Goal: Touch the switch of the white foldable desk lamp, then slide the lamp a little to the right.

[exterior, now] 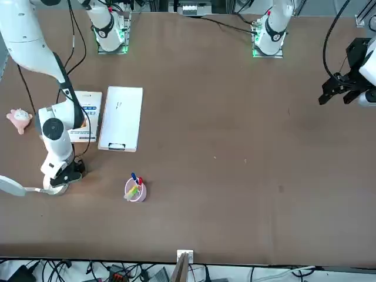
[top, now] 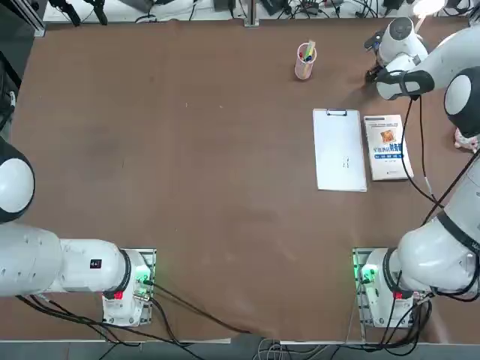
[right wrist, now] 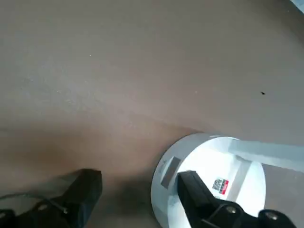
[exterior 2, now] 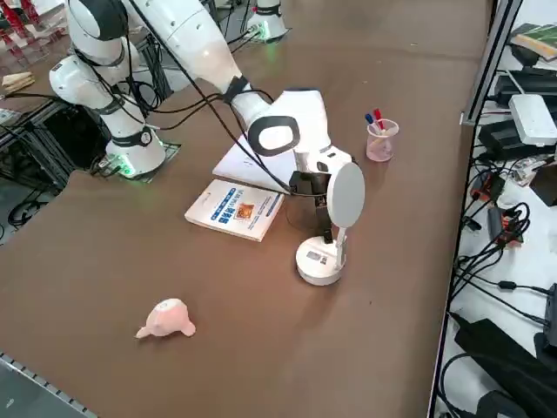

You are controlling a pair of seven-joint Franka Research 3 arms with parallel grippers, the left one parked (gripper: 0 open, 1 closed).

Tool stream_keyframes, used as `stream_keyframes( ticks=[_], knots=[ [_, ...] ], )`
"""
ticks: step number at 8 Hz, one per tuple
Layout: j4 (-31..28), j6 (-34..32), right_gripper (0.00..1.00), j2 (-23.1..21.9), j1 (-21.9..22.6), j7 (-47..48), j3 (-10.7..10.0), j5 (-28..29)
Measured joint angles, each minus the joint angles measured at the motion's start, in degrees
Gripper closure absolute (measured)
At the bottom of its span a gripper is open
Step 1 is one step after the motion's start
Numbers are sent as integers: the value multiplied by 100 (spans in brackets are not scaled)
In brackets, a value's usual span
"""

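Top view: pink pen cup [top: 304,66] holds coloured pens [top: 307,52].

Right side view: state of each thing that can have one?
White foldable desk lamp with round disc base: upright, unfolded.
Right pincer: open, over the lamp base's edge, holding nothing.
White clipboard: flat.
Blue-and-white paperback book: closed, flat.
Pink pen cup: upright, pens inside.

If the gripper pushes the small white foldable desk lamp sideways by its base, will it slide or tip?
The white foldable desk lamp probably slides: its round disc base sits flat on the smooth brown table. Its big head on a thin arm looks top-heavy, so a high push may tip it. The open right gripper is low, at the base.
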Motion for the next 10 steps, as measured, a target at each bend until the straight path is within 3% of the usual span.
stream_keyframes(
  ticks=[5, 10],
  knots=[
    [34, -48, 1, -10, 6, -52, 5, -246],
    [226, -1077, 1, -513, 335, -353, 109, -296]
  ],
)
